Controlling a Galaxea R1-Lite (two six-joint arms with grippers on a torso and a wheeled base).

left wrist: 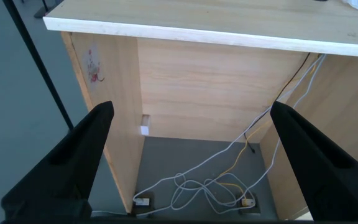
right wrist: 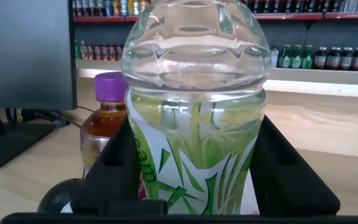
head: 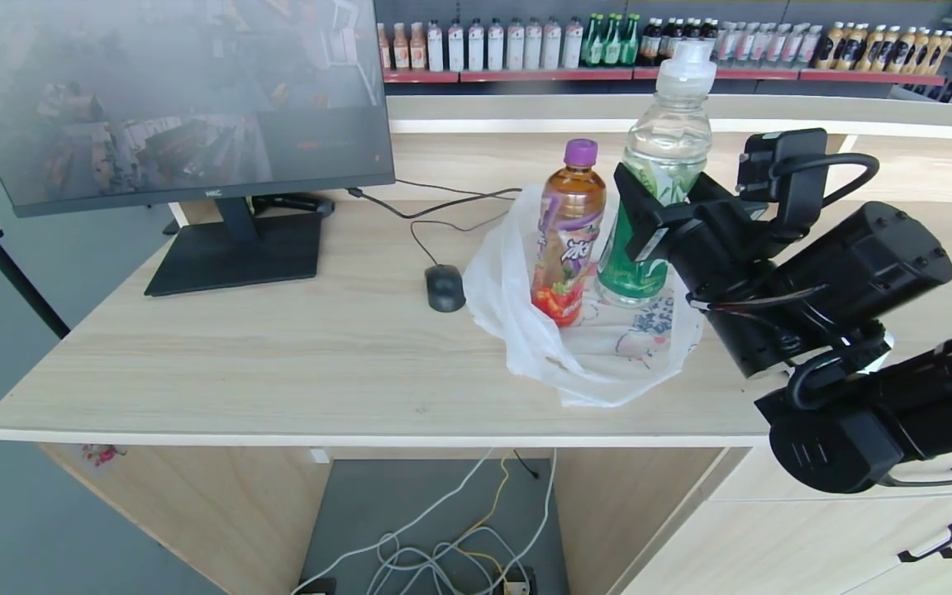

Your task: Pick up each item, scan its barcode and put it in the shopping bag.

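A clear bottle with a green label and white cap (head: 664, 157) is held upright above the white shopping bag (head: 592, 347) on the counter. My right gripper (head: 637, 223) is shut on the bottle's labelled middle; in the right wrist view the bottle (right wrist: 194, 106) sits between the black fingers (right wrist: 114, 171). An amber tea bottle with a purple cap (head: 567, 231) stands upright in the bag just left of it, also seen behind the clear bottle (right wrist: 104, 127). My left gripper (left wrist: 188, 162) hangs open beyond the counter's edge, facing the cables under the desk.
A monitor (head: 170, 91) on a black stand occupies the counter's back left. A black mouse (head: 445, 287) lies just left of the bag, its cable running back. Drawers (head: 856, 537) are under the counter at right. Shelves of bottles (head: 649, 41) line the far wall.
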